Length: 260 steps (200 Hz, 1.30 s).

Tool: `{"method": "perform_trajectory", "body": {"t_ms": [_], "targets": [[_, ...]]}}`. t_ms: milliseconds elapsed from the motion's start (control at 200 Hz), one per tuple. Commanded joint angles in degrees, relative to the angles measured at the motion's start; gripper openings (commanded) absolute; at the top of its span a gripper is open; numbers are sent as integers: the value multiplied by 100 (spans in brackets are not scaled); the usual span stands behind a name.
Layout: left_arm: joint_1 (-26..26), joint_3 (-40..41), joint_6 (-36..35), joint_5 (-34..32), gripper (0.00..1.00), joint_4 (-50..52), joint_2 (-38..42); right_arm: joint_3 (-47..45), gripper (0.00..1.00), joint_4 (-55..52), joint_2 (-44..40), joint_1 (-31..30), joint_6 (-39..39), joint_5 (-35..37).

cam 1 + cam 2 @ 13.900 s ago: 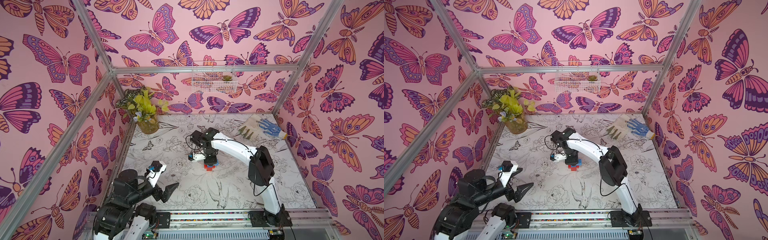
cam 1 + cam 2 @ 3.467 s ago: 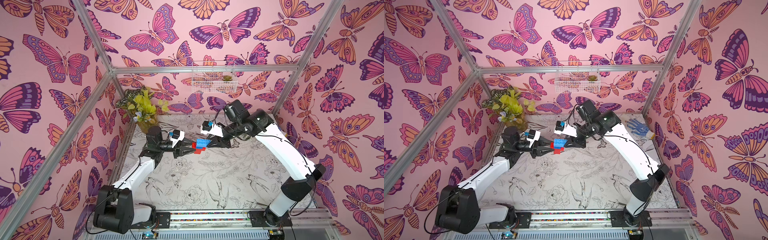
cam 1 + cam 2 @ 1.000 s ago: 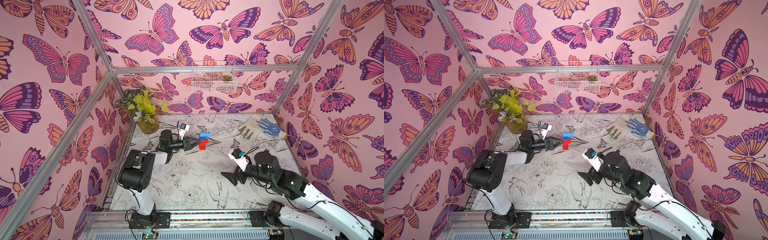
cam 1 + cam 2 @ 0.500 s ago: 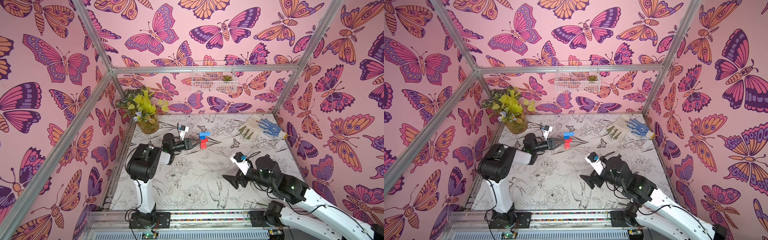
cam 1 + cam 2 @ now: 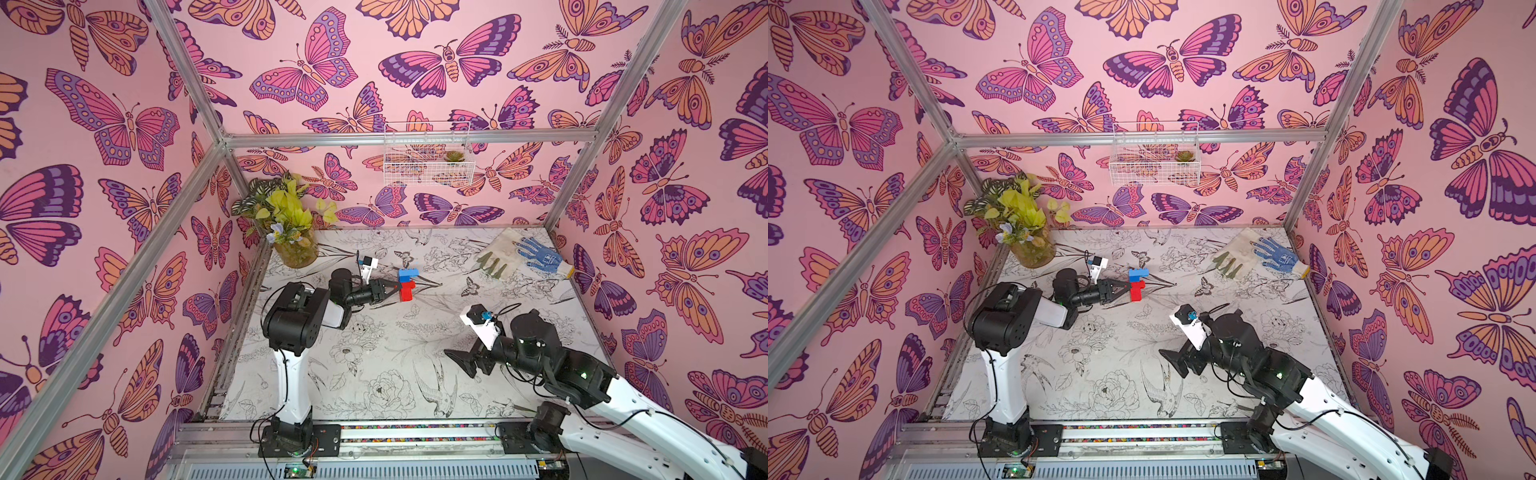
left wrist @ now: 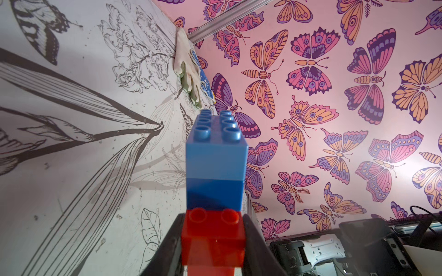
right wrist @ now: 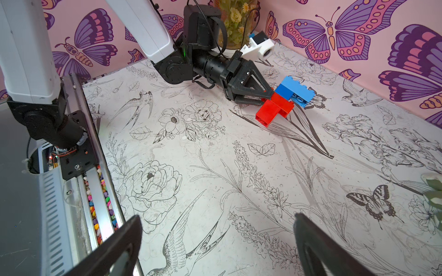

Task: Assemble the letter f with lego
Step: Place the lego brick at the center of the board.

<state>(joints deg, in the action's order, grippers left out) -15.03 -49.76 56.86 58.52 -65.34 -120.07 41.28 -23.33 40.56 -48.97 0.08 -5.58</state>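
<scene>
Left gripper (image 5: 395, 286) is clamped tight on the red end of the letter f (image 5: 407, 284) (blue bricks at the other end), toward the table's (image 5: 374, 399) far side. Right gripper (image 5: 459, 360) gapes wide, holding nothing.

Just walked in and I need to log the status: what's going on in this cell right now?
The left end effector is shut on the red part of the joined red-and-blue letter f, holding it low at the table toward the back wall. Whether it rests on the surface, I cannot tell. The right end effector hangs open and empty nearer the front, well apart from it.
</scene>
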Motion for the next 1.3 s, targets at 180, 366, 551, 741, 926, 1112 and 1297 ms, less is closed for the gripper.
{"method": "perform_trajectory", "body": {"t_ms": [180,366,551,741,926,1112,1297], "targets": [[-34,-195,148,-16,27,64,-349,-55,99,114,25,-51,54,-4],[-31,-234,199,-24,28,63,-464,-45,99,100,63,-56,58,-56],[-27,-294,299,-34,28,90,-650,-38,99,84,67,-58,61,-50],[-27,-306,341,-85,28,91,-826,-30,99,72,58,-60,60,-70],[-27,-356,381,-93,28,100,-958,-30,99,61,51,-60,62,-84],[-27,-359,355,-122,30,158,-1003,-39,99,64,8,-78,71,-83],[-30,-359,309,-142,36,240,-1018,-41,99,51,6,-112,70,-73]]}}
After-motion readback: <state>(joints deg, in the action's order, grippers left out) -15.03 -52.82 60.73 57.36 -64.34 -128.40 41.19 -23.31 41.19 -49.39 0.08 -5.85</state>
